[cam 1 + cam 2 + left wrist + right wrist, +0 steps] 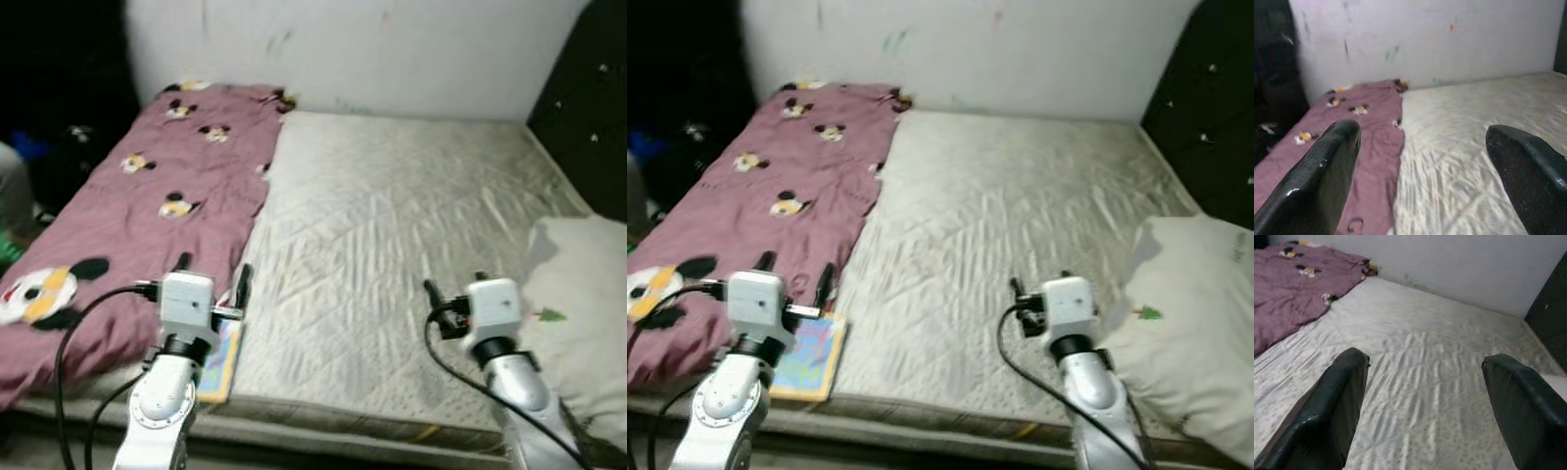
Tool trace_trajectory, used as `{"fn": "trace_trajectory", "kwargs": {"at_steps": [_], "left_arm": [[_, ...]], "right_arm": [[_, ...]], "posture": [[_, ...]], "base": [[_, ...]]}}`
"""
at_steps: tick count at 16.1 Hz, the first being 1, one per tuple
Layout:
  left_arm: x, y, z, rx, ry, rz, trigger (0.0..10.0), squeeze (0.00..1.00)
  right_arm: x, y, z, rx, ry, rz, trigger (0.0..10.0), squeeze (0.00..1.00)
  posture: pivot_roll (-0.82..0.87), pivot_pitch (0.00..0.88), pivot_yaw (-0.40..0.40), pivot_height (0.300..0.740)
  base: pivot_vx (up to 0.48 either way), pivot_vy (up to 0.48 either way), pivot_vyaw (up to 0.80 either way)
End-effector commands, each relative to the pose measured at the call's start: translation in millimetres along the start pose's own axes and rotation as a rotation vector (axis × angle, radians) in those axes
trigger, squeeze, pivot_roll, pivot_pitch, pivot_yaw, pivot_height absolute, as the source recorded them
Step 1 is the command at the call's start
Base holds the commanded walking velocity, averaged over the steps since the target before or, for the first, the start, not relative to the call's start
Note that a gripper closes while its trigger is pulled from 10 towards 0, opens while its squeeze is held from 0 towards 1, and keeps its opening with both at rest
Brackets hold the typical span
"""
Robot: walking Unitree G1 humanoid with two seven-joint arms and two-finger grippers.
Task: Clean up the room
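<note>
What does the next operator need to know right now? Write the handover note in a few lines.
Left pincer: open, holding nothing, raised over the near edge of the bed by the mauve cartoon-print blanket.
Right pincer: open, holding nothing, above the bare grey quilted mattress.
Things: the blanket lies rumpled along the left side of the mattress; a thin colourful picture book sits at the near edge beside it; a white pillow lies on the right side.
Done: nothing picked up yet.
Left: likely clear the book away, spread the blanket, place the pillow.
</note>
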State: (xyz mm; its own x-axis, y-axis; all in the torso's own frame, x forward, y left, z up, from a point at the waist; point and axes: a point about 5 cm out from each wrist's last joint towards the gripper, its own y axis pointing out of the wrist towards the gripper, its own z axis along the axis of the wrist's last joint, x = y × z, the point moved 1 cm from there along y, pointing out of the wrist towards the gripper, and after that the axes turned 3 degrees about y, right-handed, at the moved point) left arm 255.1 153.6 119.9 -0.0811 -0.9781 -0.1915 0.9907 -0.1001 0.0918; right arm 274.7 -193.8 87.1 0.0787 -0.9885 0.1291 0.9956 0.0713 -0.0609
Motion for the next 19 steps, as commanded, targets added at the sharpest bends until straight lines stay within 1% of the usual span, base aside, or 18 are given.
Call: {"fn": "trace_trajectory", "kwargs": {"at_steps": [1, 4, 7, 13, 19], "left_arm": [[-8.0, -3.4, -4.3, -0.025, 0.027, 0.028, 10.0, 0.00], [-7.9, -3.2, -4.7, -0.028, 0.027, 0.025, 10.0, 0.00], [-7.0, -2.6, -4.8, -0.032, 0.021, 0.021, 10.0, 0.00], [-9.6, -1.0, -3.2, -0.023, -0.002, 0.041, 10.0, 0.00], [-9.9, -0.4, -3.1, -0.019, -0.004, 0.041, 10.0, 0.00]], "right_arm": [[-9.2, 1.8, 3.7, 0.017, 0.017, 0.024, 10.0, 0.00], [-9.5, 2.1, 1.5, 0.012, 0.026, 0.022, 10.0, 0.00], [-10.3, 3.2, 0.5, 0.012, 0.035, 0.024, 10.0, 0.00], [-7.6, 6.8, 4.7, 0.024, 0.025, 0.027, 10.0, 0.00], [-8.1, 8.5, 4.7, 0.025, 0.020, 0.035, 10.0, 0.00]], "posture": [[-0.11, 0.000, -0.015, 0.740], [-0.11, 0.000, -0.012, 0.740], [-0.11, 0.000, -0.009, 0.740], [-0.10, 0.000, -0.020, 0.740], [-0.10, 0.000, -0.026, 0.740]], "base": [[0.000, 0.000, 0.00], [0.000, 0.000, -0.64], [0.000, -0.325, -0.63], [0.000, -0.338, 0.00], [0.000, -0.369, 0.00]]}}
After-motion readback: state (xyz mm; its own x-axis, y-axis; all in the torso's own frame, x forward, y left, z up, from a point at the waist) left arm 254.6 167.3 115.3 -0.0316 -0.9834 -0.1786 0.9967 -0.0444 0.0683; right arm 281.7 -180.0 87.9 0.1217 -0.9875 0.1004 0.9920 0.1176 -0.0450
